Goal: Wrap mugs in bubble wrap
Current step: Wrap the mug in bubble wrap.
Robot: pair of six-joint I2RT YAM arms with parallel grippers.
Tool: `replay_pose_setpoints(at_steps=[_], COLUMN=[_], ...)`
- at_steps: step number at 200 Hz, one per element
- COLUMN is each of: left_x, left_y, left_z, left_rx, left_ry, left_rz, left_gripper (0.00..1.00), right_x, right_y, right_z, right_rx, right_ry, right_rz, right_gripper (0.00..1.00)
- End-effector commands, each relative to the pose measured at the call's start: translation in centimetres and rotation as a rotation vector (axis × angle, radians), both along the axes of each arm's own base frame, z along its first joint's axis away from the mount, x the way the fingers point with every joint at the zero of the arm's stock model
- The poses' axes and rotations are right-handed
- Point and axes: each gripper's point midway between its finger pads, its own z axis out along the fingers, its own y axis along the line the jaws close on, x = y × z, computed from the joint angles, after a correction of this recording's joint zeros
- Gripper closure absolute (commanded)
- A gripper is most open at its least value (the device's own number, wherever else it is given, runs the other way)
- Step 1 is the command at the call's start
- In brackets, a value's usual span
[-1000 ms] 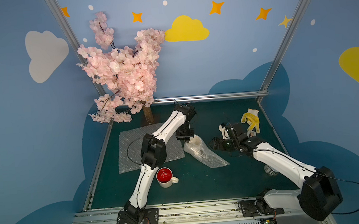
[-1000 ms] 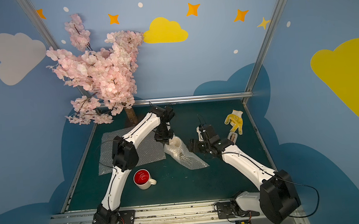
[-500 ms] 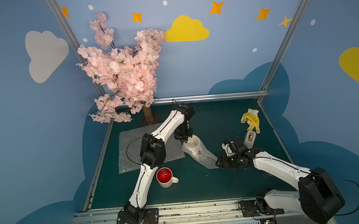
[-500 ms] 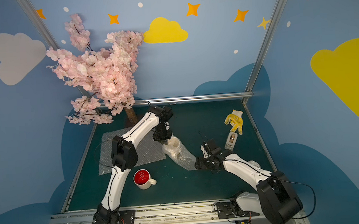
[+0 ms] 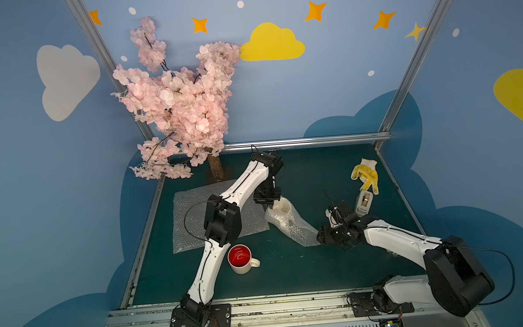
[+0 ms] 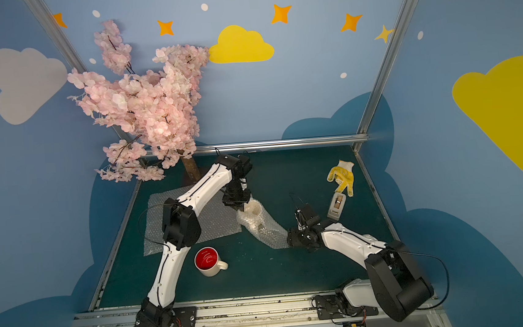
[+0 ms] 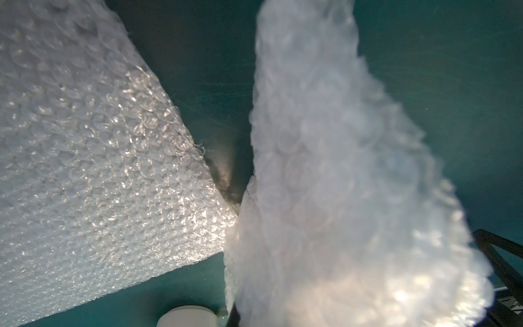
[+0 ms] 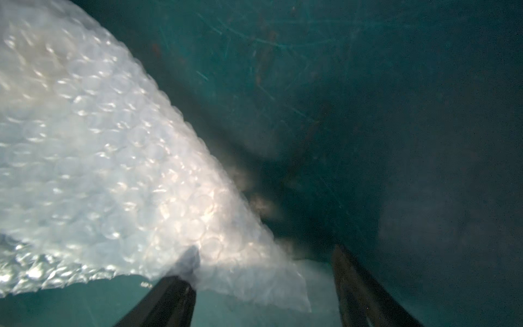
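Broadly, we read the layout as a wrap in mid-course on the green table (image 5: 326,271). Largest first: the flat sheet of bubble wrap (image 5: 194,220) lies spread at centre-left of both top views, partly under the left arm, presumably waiting for the red-lined mug (image 5: 241,258), which stands upright and bare just below it, handle to the right.

Next, the second sheet (image 5: 294,228), already bundled round the cream mug (image 5: 282,208) at frame centre. The mug's open mouth still shows at the upper end; a loose tail of film runs down-right across the table.

We judge the left gripper (image 5: 268,203) is there to pin the wrap against the mug's rim so the bundle cannot roll: its jaws are pressed together on the film at the rim, and the left wrist view is filled with whitish blurred bubbles.

The right gripper (image 8: 263,286) sits low at the tail's end, jaws spread wide, one finger (image 8: 169,300) under the film's corner, the other clear of it. Nothing gripped yet, we think; it seems posed to take the tail and fold it over.

Film looks translucent, lumpy, light, likely to spring back.

Glove (image 5: 364,173) and a small tape-dispenser-like thing (image 5: 365,203) lie upper right, uninvolved.
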Motion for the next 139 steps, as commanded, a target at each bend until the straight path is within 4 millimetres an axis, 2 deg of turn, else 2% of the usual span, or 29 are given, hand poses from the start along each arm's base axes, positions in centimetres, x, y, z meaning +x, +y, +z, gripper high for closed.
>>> replay_pose_setpoints(at_steps=[1, 32, 64, 93, 102, 139], left_x=[-0.4, -0.4, -0.4, -0.6, -0.7, -0.9], left_y=[0.0, 0.0, -0.1, -0.1, -0.1, -0.6], left_z=[0.9, 0.8, 0.8, 0.7, 0.7, 0.5], left_rx=[-0.016, -0.019, -0.023, -0.007, -0.003, -0.007], left_ry=[0.013, 0.013, 0.016, 0.017, 0.013, 0.021], left_rz=[-0.013, -0.017, -0.016, -0.023, -0.024, -0.032], left_gripper=[0.97, 0.97, 0.97, 0.97, 0.97, 0.97], right_x=[0.7, 0.6, 0.4, 0.2, 0.0, -1.0], right_y=[-0.5, 0.2, 0.6, 1.1, 1.6, 3.2], right_z=[0.1, -0.6, -1.2, 0.3, 1.1, 4.7], right_rx=[-0.021, -0.002, 0.017, 0.052, 0.075, 0.165], right_ry=[-0.029, -0.004, 0.006, -0.029, -0.037, -0.038], right_rz=[-0.025, 0.0, 0.012, 0.033, 0.056, 0.155], right_gripper=[0.3, 0.47, 0.7, 0.89, 1.0, 1.0])
